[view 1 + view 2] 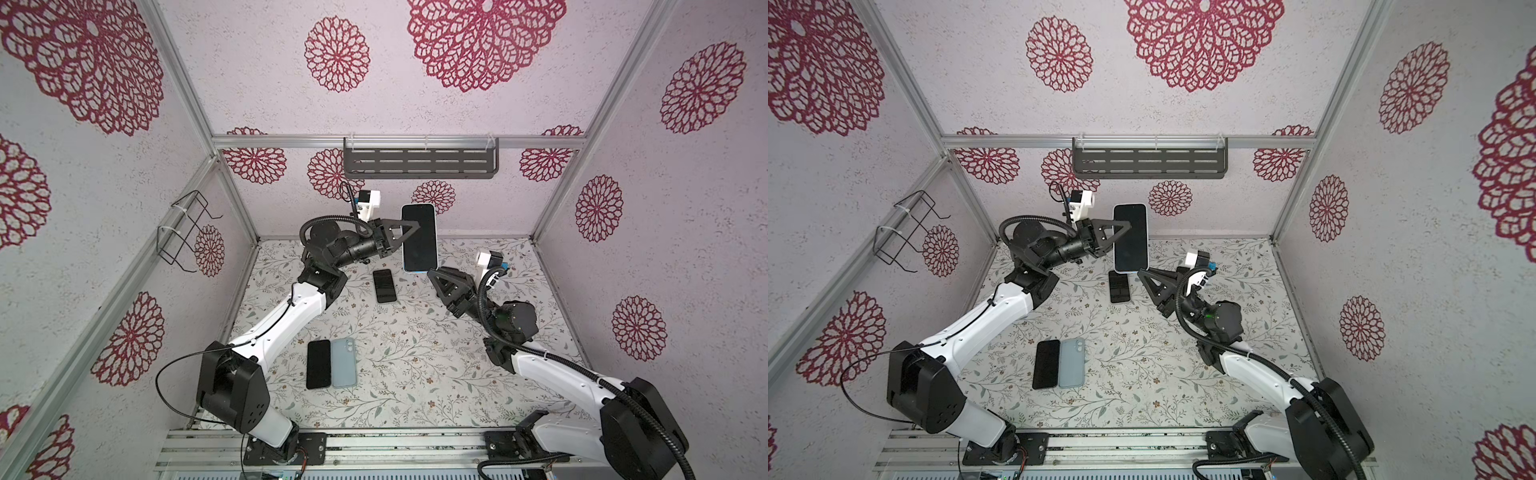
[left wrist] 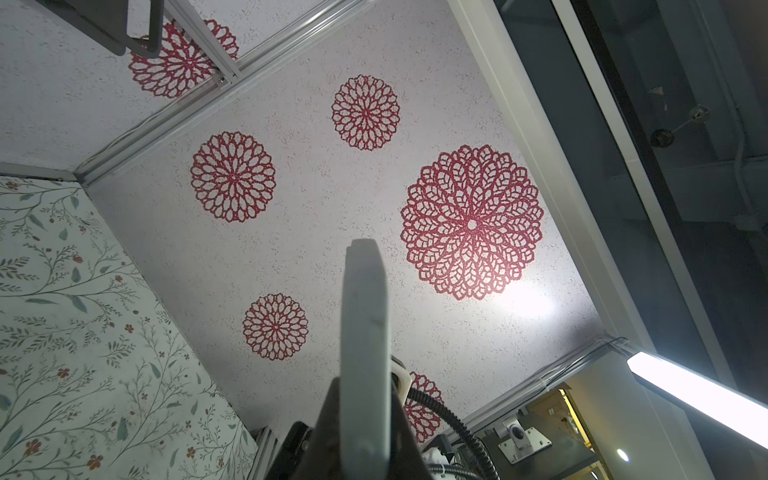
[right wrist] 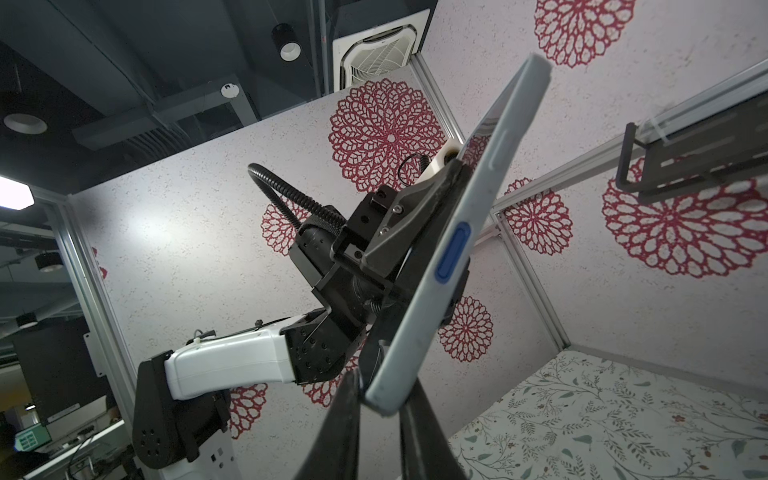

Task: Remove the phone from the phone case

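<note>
In both top views, nearest the camera at the bottom of the frame, the two arm bases sit on a metal rail. Just beyond them on the floral surface [image 1: 415, 395], a black phone [image 1: 318, 364] and a pale blue case [image 1: 344, 362] lie side by side, touching; whether that case is empty cannot be told. Further up the frame, a smaller black phone [image 1: 384, 286] lies alone.

Above the surface, near the centre of the frame, the task's phone [image 1: 420, 249] is held in the air, screen toward the camera and long side running up the frame, inside its pale phone case [image 3: 415, 345].

The left gripper [image 1: 417, 226] reaches in from the left and pinches the phone case across front and back, partway along its long edge. This hold likely serves to steady it so the other arm can work.

The right gripper [image 1: 433, 273] meets the phone case at its lower corner. In the right wrist view its fingers [image 3: 345, 419] stand on either side of that corner, apparently pressed onto it, probably to peel the rim away.

Farthest back, a dark slotted shelf [image 1: 419, 162] hangs on the rear wall.
</note>
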